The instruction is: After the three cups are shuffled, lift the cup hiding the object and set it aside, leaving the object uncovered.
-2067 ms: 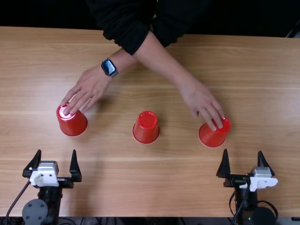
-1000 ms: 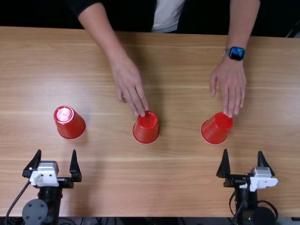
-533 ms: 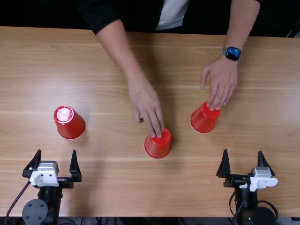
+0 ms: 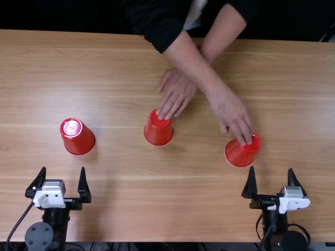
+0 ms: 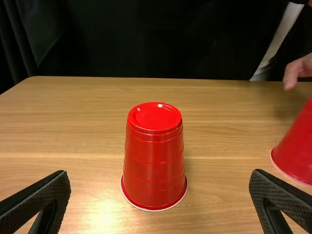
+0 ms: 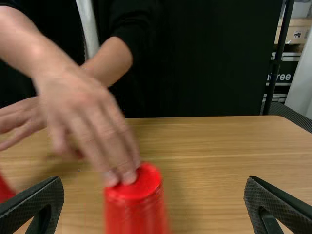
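Note:
Three red cups stand upside down on the wooden table (image 4: 47, 73). The left cup (image 4: 77, 136) (image 5: 154, 155) stands alone, straight ahead of my open left gripper (image 4: 59, 183) (image 5: 161, 207). A person's hand (image 4: 175, 94) rests on the middle cup (image 4: 158, 128) (image 5: 295, 151). Another hand (image 4: 233, 117) (image 6: 83, 122), its arm crossed over the first, presses the right cup (image 4: 242, 151) (image 6: 136, 202). That cup sits close in front of my open right gripper (image 4: 271, 184) (image 6: 156, 204). No ball is visible.
The person's dark sleeves (image 4: 162, 21) lean over the table's far edge. Bare wood lies between the cups and both arm bases.
The person's arms have crossed. The cup from the near middle slid right to stand before my right gripper. The cup from the right slid left to the middle. Both grippers kept still.

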